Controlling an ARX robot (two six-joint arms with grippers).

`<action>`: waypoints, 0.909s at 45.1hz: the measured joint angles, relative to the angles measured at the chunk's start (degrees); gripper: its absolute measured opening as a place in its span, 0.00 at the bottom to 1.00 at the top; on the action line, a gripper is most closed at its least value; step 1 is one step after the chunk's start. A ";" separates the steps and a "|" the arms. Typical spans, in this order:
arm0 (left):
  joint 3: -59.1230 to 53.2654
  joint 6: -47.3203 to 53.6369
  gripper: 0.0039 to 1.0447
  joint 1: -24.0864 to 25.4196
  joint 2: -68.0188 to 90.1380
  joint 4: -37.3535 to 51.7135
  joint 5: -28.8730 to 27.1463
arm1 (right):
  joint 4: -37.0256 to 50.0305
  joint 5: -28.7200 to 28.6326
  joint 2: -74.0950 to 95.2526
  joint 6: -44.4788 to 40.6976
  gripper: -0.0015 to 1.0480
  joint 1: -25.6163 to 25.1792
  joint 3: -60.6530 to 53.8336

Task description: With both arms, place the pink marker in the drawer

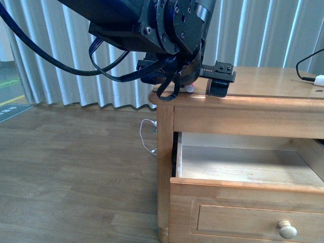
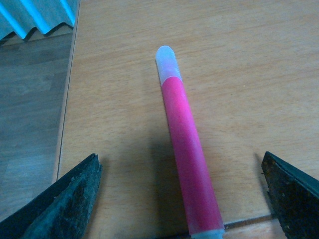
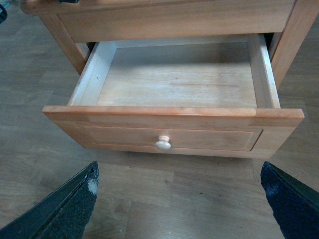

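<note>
The pink marker point(image 2: 187, 149) lies flat on the wooden cabinet top point(image 2: 249, 59), its pale cap pointing away from the wrist camera. My left gripper point(image 2: 180, 158) is open and straddles it, one black finger point(image 2: 70, 199) on each side, neither touching. In the front view the left gripper point(image 1: 202, 83) hangs over the cabinet's left corner, where only a pale bit of the marker point(image 1: 189, 89) shows. The drawer point(image 3: 174, 112) is pulled out and holds nothing; its knob point(image 3: 163, 144) faces my right gripper point(image 3: 179, 167), which is open above the floor in front of it.
A white plug with a black cable point(image 1: 318, 79) lies at the far right of the cabinet top point(image 1: 273, 81). The open drawer point(image 1: 243, 185) sits below the top. White cable lies on the wood floor point(image 1: 147, 134) beside the cabinet. Curtains hang behind.
</note>
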 joint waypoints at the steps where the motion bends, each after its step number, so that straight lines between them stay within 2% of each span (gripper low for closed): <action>1: 0.13 0.00 0.94 0.07 0.11 -0.17 0.00 | 0.00 0.00 0.00 0.00 0.91 0.00 0.00; 16: 2.12 -0.20 0.94 0.68 1.16 -2.86 0.22 | 0.00 0.00 0.00 0.00 0.91 0.00 0.00; 27: 2.54 0.15 0.58 0.74 1.29 -3.63 -0.07 | 0.00 0.00 0.00 0.00 0.91 0.00 0.00; 36: 1.68 0.52 0.19 0.83 1.20 -2.99 -0.15 | 0.00 0.00 0.00 -0.02 0.91 0.00 0.00; 38: 0.57 1.09 0.14 0.94 0.70 -1.84 0.22 | 0.00 0.00 0.00 0.00 0.91 0.00 0.00; 41: -1.49 1.49 0.14 1.20 -0.37 -0.07 1.20 | 0.00 0.00 0.00 -0.02 0.91 0.00 0.00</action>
